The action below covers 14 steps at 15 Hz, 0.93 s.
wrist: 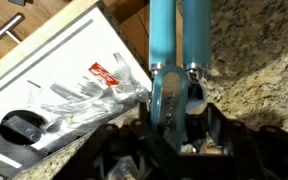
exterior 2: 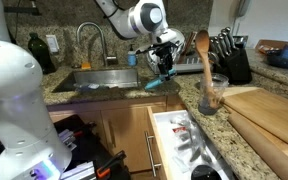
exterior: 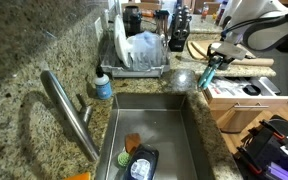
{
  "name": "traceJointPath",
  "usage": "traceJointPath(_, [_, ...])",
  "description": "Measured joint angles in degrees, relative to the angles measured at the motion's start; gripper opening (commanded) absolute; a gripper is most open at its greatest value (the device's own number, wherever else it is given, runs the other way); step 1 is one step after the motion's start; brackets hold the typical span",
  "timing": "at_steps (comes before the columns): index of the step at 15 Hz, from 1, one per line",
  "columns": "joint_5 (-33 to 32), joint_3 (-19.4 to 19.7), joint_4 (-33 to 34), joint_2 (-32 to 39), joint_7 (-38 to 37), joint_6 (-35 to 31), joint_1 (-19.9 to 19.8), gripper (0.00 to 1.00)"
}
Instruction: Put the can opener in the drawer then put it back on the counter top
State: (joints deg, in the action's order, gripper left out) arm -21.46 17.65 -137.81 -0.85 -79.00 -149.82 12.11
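The can opener [wrist: 169, 50] has two teal handles and a metal head. My gripper [wrist: 174, 125] is shut on its head end, and the handles point away from me. In both exterior views the gripper [exterior 2: 164, 62] [exterior: 214, 62] holds the can opener [exterior 2: 162, 82] [exterior: 210, 76] above the granite counter edge [exterior 2: 189, 100], next to the sink. The open drawer [exterior 2: 184, 140] lies below, white inside, holding clear-wrapped utensils. In the wrist view the drawer [wrist: 54, 80] is to the left of the opener.
A sink [exterior: 154, 130] with a faucet [exterior: 69, 105] holds a sponge and a dark, labelled container. A dish rack [exterior: 139, 50] stands behind it. A utensil jar with a wooden spoon [exterior 2: 206, 70], a knife block [exterior 2: 229, 60] and cutting boards [exterior 2: 259, 110] stand on the counter.
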Motion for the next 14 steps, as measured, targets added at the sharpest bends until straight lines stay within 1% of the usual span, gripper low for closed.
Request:
traceJointPath(2, [0.01, -2.87, -4.00, -6.89, 3.86, 2.75, -4.56, 0.29])
traceJointPath(3, [1.04, -3.81, -6.06, -10.15, 6.39, 3.14, -6.74, 0.29])
traceJointPath(5, [5.38, -4.32, -10.24, -16.70, 12.40, 3.10, -10.97, 0.29])
traceJointPath(6, [8.59, -4.03, -12.04, -19.56, 15.37, 3.00, -13.10, 0.29])
traceJointPath(7, [12.30, -3.17, -13.57, -22.20, 18.62, 2.91, -15.39, 0.29])
traceJointPath(9, [19.01, -0.21, -14.95, -25.39, 24.89, 2.87, -19.78, 0.29])
traceJointPath(12, [31.02, 7.25, -15.16, -25.39, 36.30, 2.88, -24.48, 0.29])
traceJointPath(14, [40.25, 12.98, -15.12, -23.23, 44.18, 2.76, -25.86, 0.80])
